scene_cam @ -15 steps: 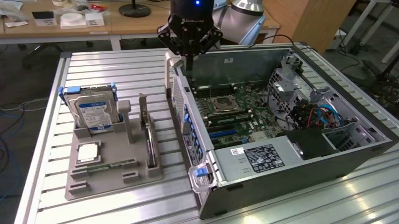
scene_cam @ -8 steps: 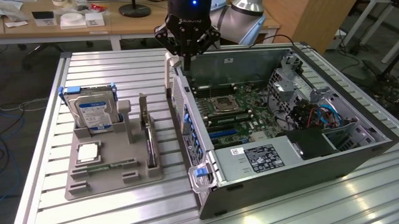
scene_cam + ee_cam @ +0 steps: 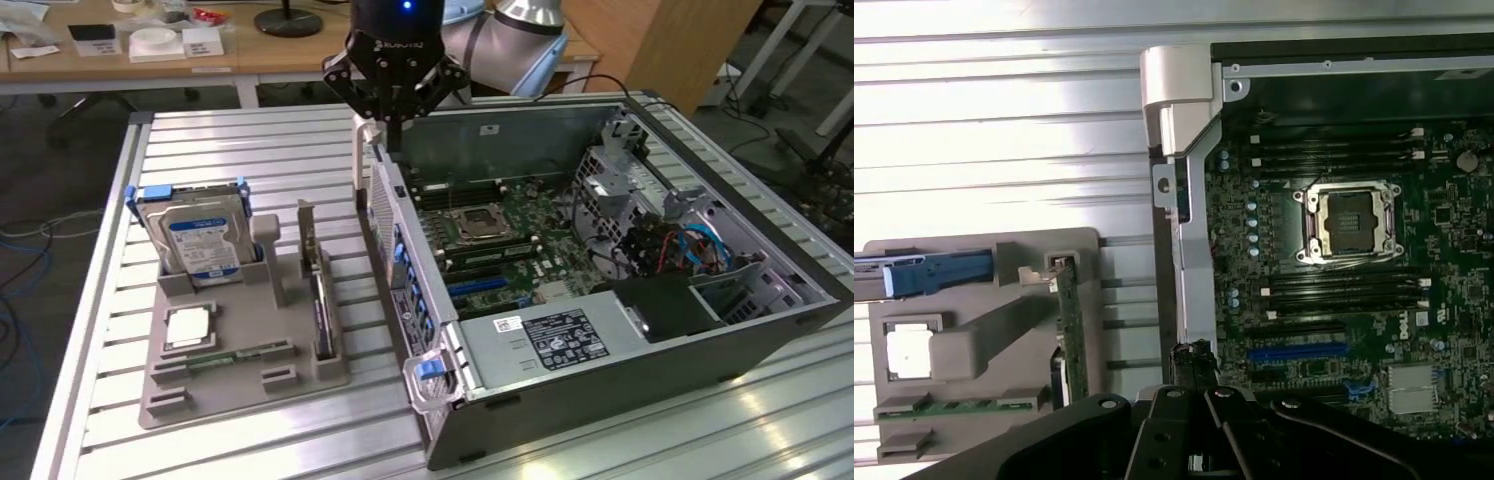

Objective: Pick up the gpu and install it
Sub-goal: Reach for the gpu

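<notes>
The gpu (image 3: 320, 300) stands on its edge in the grey holder (image 3: 200, 400), on the far side of the hard drive (image 3: 200, 240) from the table's edge and next to the open computer case (image 3: 601, 400). Nothing touches it. My gripper (image 3: 387, 122) hangs over the case's rear wall, fingers pressed together on nothing, well apart from the card. The pick-up is not yet done, and the blue slot (image 3: 1299, 352) on the motherboard (image 3: 514, 225) lies bare. As I judge it, the whole job is left: grasping, carrying and seating.
</notes>
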You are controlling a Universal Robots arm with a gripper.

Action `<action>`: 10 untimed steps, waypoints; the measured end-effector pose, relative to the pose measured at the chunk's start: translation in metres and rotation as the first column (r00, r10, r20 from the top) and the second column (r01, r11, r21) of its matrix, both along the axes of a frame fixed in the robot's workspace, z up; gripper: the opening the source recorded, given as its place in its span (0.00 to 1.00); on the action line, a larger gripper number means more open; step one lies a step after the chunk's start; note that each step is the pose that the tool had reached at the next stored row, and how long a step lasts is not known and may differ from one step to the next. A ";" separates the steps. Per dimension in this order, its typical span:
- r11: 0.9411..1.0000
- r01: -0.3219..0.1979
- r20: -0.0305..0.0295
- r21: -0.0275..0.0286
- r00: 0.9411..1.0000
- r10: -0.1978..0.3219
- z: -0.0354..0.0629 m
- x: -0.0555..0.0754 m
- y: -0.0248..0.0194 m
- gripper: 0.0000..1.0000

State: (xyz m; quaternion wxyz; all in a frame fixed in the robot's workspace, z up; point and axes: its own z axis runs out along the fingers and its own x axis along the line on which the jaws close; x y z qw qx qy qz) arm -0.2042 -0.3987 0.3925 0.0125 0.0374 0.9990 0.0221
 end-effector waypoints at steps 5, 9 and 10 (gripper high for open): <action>1.000 0.000 0.000 0.000 1.000 0.000 -0.0001 -0.004 0.0000 0.11; 1.000 0.000 0.000 0.000 1.000 0.000 0.0000 -0.008 0.0001 0.11; 1.000 0.000 0.000 0.000 1.000 0.000 0.0000 -0.009 0.0001 0.11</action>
